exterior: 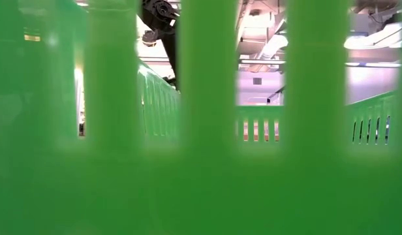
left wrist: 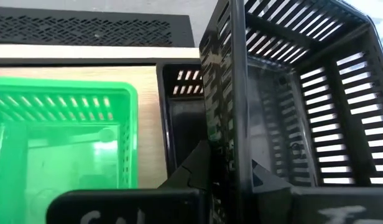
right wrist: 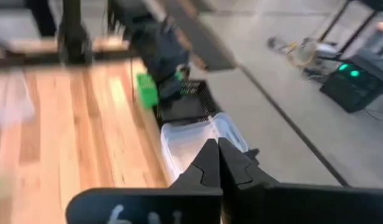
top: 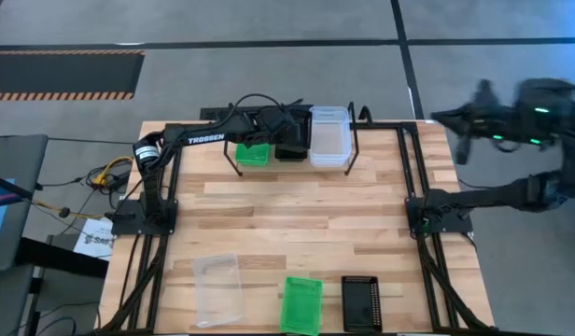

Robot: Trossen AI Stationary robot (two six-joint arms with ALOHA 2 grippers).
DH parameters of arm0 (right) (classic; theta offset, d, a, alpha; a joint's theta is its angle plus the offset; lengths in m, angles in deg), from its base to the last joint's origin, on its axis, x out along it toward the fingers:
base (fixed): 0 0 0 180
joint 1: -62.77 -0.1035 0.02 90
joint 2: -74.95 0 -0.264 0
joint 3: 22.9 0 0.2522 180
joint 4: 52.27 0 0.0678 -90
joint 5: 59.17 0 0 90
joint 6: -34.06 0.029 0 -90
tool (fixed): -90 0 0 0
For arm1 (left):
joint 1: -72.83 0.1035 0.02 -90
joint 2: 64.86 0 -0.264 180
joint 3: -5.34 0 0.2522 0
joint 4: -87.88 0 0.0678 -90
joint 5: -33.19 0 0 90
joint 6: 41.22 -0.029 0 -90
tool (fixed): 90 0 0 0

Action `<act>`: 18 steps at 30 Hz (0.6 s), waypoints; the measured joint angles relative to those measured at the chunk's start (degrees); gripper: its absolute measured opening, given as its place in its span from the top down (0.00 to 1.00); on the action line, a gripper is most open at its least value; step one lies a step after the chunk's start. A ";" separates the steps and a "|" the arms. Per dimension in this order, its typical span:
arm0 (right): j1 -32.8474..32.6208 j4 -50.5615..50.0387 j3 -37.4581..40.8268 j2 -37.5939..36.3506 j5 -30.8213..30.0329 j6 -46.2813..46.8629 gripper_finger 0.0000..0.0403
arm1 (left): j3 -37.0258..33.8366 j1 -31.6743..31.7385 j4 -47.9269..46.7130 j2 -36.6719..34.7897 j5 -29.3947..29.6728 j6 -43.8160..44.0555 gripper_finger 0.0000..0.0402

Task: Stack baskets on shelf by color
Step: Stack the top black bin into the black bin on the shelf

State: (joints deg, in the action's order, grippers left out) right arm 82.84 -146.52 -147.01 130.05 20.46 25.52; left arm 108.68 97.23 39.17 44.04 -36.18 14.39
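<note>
Currently I hold the black mesh basket [left wrist: 291, 106] by its thin side wall, left gripper [left wrist: 232, 180] fingers clamped on it, above the shelf [top: 353, 140]. It looks light, stiff, slightly flexible. Right gripper [right wrist: 219, 163] fingers together, moving fast beyond the tabletop [top: 297, 224].

- Left arm stretches across the table's far edge, its left gripper [left wrist: 232, 177] clamped.
- Right arm is swung out past the table's right side, right gripper [right wrist: 219, 163] closed.

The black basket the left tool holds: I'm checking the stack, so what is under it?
Under the tilted black basket, held by the left tool, sits another black basket beside the green basket. Its floor is mostly covered.
</note>
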 joint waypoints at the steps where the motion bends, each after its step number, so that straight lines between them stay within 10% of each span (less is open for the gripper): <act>1: -0.35 0.21 0.01 1.85 0.01 -1.43 1.00 | 0.00 -0.04 -0.01 0.00 -0.38 -0.75 1.00; 11: 7.46 5.28 -1.88 16.65 -4.60 -13.82 0.94 | 0.00 -0.06 -0.76 0.00 -2.85 -5.51 1.00; 18: 20.98 7.87 -4.32 28.10 15.40 -14.13 0.99 | 0.00 -0.08 -3.33 -0.04 -3.89 -5.71 1.00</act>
State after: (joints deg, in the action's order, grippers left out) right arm 103.83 -138.65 -151.33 158.16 35.86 11.38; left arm 108.68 97.15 35.84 44.00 -40.06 8.69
